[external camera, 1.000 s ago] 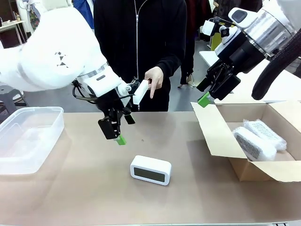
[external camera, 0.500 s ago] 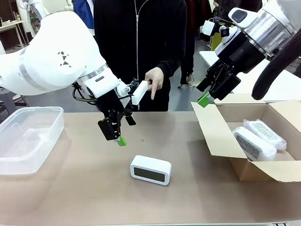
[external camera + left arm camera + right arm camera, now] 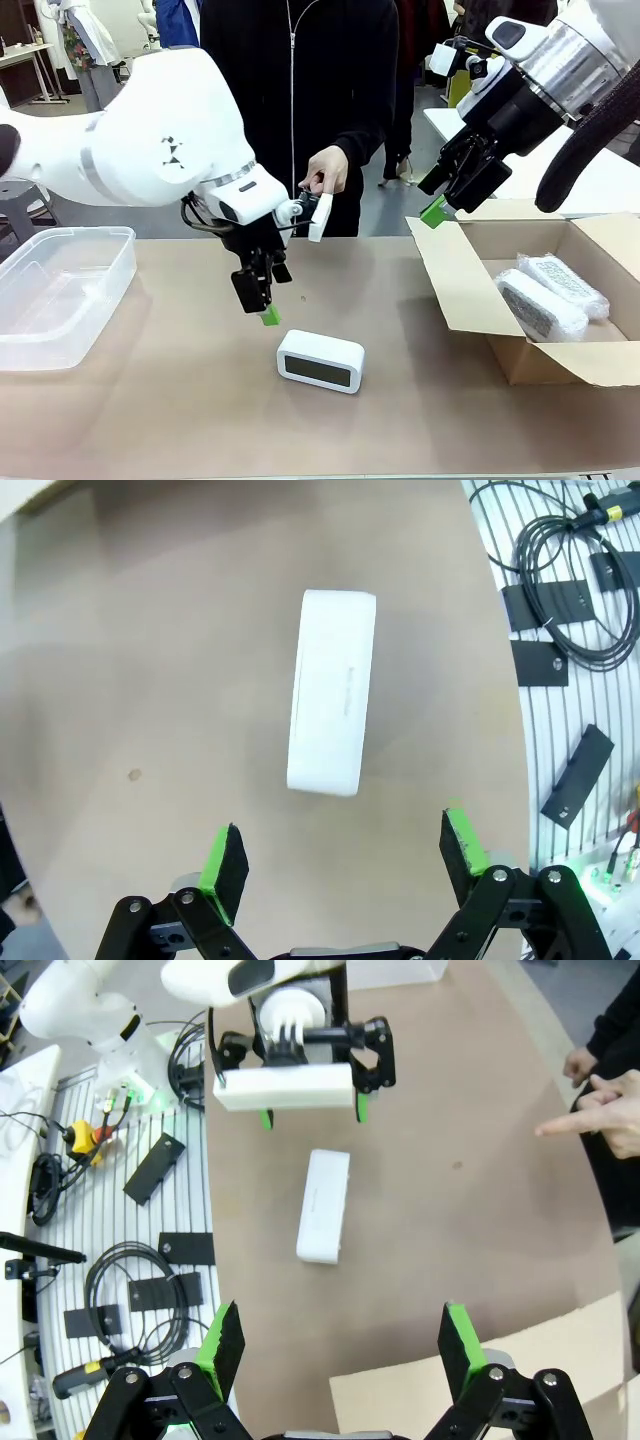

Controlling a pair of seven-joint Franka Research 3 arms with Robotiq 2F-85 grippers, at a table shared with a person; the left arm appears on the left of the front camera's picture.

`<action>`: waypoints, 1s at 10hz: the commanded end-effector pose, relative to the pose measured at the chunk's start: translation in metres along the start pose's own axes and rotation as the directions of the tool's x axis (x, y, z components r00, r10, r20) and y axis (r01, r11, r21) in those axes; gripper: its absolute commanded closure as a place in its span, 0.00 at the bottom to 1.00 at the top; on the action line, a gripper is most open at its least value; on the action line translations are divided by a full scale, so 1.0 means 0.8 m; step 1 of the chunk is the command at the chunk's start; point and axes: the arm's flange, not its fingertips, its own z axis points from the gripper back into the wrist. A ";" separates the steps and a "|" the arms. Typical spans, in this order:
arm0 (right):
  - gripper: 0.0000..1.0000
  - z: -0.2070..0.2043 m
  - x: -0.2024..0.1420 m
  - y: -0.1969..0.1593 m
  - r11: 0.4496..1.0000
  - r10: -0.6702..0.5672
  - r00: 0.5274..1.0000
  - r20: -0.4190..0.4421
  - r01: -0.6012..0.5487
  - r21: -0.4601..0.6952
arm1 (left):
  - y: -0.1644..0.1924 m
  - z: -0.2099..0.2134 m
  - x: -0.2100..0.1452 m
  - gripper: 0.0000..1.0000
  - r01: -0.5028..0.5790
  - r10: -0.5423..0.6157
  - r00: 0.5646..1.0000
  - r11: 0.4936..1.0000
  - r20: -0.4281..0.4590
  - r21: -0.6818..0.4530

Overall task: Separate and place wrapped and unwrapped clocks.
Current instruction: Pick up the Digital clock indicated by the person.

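So both bubble-wrapped bundles (image 3: 550, 296) are sitting in the cardboard box (image 3: 470, 290), and the bare clock (image 3: 320, 360) is alone on the counter (image 3: 150, 400). My left gripper (image 3: 262, 302) hangs spread wide just above it, empty. Next I'd drop down, straddle it, squeeze.

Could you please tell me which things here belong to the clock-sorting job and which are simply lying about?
Job:
- bare clock on the table
- two wrapped clocks in the cardboard box
- clear plastic bin, probably
- left gripper, open above the bare clock

Lying about:
- cables and black plates beside the table
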 end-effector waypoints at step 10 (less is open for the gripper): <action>0.00 0.003 0.001 0.000 1.000 -0.013 1.000 -0.012 0.013 0.005 | 0.029 -0.078 0.040 0.00 0.152 -0.155 0.986 0.987 -0.055 -0.050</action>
